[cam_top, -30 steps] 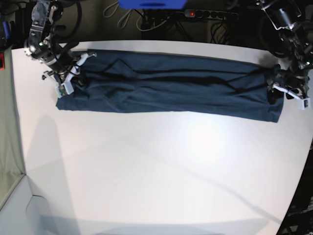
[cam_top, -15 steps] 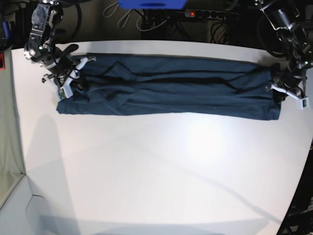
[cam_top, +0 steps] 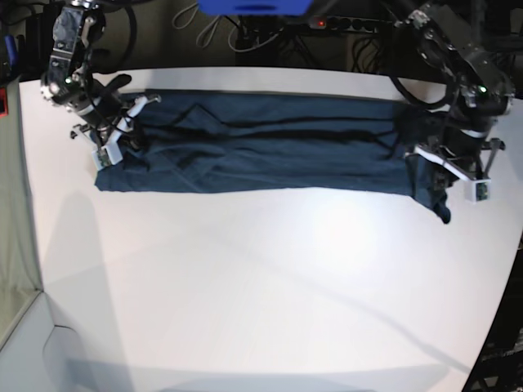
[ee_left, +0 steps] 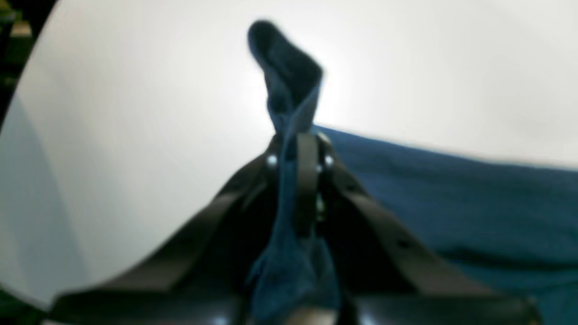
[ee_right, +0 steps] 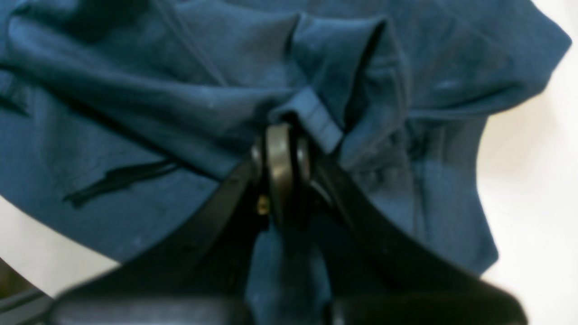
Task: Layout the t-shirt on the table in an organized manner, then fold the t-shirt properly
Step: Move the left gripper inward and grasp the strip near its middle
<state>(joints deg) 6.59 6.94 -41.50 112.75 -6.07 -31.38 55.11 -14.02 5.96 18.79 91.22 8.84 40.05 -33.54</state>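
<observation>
The t-shirt lay stretched as a long, dark navy band across the far half of the white worktop, its length running from one side of the base view to the other, with dark creases along it. At the end on that view's right, the cloth was lifted off the surface and a corner hung down past the band's near edge.

The left claw was closed on that raised end: in the left wrist view the black fingers were pinched together with a strip of blue fabric squeezed between them, and a twisted tip of cloth stuck up beyond them against the bright worktop.

At the opposite end, the right claw was closed on the shirt as well. The right wrist view showed its fingers pressed tight together at a bunched fold, with a hemmed edge poking out just beside them and rumpled cloth spread all around.

At the far edge of the worktop, loose black cables lay beside a blue object.
</observation>
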